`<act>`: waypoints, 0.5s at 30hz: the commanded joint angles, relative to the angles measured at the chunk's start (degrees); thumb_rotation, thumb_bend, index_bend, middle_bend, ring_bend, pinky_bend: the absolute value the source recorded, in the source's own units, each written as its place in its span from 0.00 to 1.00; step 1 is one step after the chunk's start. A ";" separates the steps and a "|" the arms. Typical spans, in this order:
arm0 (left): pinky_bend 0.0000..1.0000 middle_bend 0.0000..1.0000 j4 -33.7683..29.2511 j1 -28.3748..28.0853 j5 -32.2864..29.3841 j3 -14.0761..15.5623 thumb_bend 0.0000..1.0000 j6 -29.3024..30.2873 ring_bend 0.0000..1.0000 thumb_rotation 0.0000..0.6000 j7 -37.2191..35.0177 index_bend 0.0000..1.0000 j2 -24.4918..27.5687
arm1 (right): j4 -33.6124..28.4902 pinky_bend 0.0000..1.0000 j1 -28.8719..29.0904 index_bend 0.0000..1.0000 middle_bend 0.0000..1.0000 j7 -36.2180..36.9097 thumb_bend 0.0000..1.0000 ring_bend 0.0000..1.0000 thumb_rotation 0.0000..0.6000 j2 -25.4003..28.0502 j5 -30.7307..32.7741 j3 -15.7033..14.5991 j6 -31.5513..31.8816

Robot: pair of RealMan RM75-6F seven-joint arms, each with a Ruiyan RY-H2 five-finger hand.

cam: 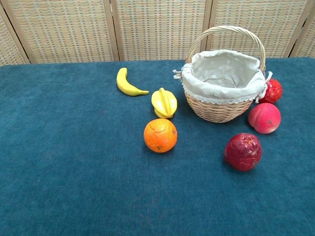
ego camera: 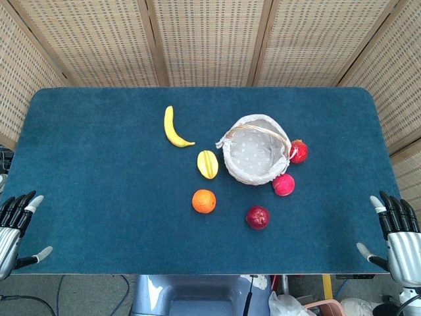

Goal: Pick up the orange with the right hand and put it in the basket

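The orange [ego camera: 204,201] [cam: 160,135] lies on the blue table near its middle, in front of a yellow starfruit [ego camera: 207,164] [cam: 164,102]. The wicker basket [ego camera: 256,173] [cam: 219,109], lined with white cloth, stands upright to the orange's right and further back, with nothing in it. My right hand [ego camera: 398,234] hangs at the table's front right corner, fingers apart, holding nothing, far from the orange. My left hand [ego camera: 14,226] sits at the front left corner, fingers spread and empty. Neither hand shows in the chest view.
A banana [ego camera: 173,128] [cam: 127,83] lies behind the starfruit. Three red fruits ring the basket: a dark one [ego camera: 257,217] [cam: 242,151] in front, a pink one [ego camera: 283,184] [cam: 264,118] at its right and another [ego camera: 298,151] [cam: 272,91] behind that. Woven screens back the table.
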 commanded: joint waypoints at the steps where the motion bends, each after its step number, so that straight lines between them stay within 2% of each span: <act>1: 0.00 0.00 0.08 0.29 0.01 -0.11 0.00 0.58 0.00 1.00 -0.37 0.00 0.11 | 0.04 0.00 0.05 0.00 0.00 0.15 0.00 0.00 1.00 0.09 0.09 0.01 -0.18; 6: 0.00 0.00 0.13 0.62 -0.38 -0.28 0.00 1.07 0.00 1.00 -0.57 0.00 0.16 | 0.31 0.00 0.83 0.00 0.00 1.10 0.00 0.00 1.00 0.23 -1.21 -0.33 -1.17; 10: 0.00 0.00 0.17 0.40 -0.92 -0.62 0.00 0.62 0.00 1.00 0.16 0.00 -0.17 | -0.20 0.00 4.34 0.00 0.00 2.82 0.00 0.00 1.00 0.61 -5.38 -0.11 -4.01; 15: 0.00 0.00 -0.78 -0.68 -2.97 -1.25 0.00 -1.77 0.00 1.00 0.62 0.00 0.02 | -7.20 0.00 15.46 0.00 0.00 9.63 0.00 0.00 1.00 5.59 -14.15 0.56 -15.21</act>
